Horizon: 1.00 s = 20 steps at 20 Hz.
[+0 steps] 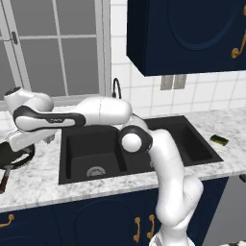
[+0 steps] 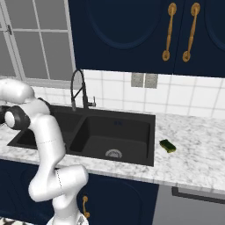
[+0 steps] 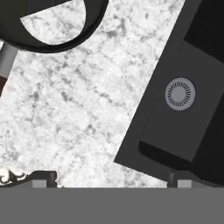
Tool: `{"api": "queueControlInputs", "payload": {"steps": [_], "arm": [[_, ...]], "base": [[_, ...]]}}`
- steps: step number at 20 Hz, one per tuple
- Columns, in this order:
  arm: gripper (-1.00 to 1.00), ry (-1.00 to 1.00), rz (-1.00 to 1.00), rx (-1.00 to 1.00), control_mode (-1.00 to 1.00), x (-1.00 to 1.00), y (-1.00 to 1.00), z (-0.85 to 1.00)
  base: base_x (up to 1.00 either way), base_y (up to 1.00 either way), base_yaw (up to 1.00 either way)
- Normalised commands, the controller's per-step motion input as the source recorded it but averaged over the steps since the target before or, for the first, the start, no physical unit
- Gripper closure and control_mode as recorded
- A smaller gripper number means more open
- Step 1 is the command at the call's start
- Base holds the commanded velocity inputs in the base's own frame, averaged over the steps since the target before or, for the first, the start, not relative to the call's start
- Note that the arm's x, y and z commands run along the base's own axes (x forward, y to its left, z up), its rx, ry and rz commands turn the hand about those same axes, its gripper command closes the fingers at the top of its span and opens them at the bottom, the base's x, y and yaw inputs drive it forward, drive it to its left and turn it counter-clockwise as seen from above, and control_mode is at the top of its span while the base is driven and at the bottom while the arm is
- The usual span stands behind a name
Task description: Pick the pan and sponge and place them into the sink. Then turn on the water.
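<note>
The arm (image 1: 163, 163) rose from the base, bent at a dark elbow joint above the front rim of the sink (image 1: 144, 170), and reached far out to the robot's left, its forearm lying nearly level over the left basin and the marble counter (image 1: 43, 178). The gripper (image 1: 48, 140) hung at the end of that reach, above the counter just left of the sink — its 2 finger tips stood wide apart at the bottom corners of the hand view, so the jaws were spread and held nothing. The pan (image 1: 14, 154) lay on the counter at the far left, directly under and beside the hand, its black rim partly covered by the wrist and its reddish-brown handle (image 1: 5, 180) running off toward the counter's front edge. In the hand view the pan's (image 3: 61, 41) curved rim sat at the upper left, cut by the picture's edge, with a silver drain (image 3: 180, 93) of the sink to the right. The sponge (image 2: 167, 146) lay well apart from the gripper, on the counter right of the sink (small and hard to make out in detail). The faucet (image 2: 79, 90) stood behind the divider; in the left base view the arm hid most of it.
</note>
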Motion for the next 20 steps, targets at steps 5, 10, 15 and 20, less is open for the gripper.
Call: {"api": "queueControlInputs", "payload": {"steps": [5, 10, 15, 20], "arm": [[-1.00, 0.00, -0.19, 0.16, -1.00, -0.03, 0.39, -0.32], [-1.00, 0.00, -0.23, 0.21, -1.00, -0.13, 0.27, -0.39], [-1.00, 0.00, -0.21, 0.03, -1.00, 0.00, 0.47, -0.40], [-1.00, 0.00, -0.22, 0.00, -1.00, 0.00, 0.50, -0.31]], "base": [[0.00, 0.00, 0.00], [0.00, 0.00, 0.00], [0.00, 0.00, 0.00], [0.00, 0.00, 0.00]]}}
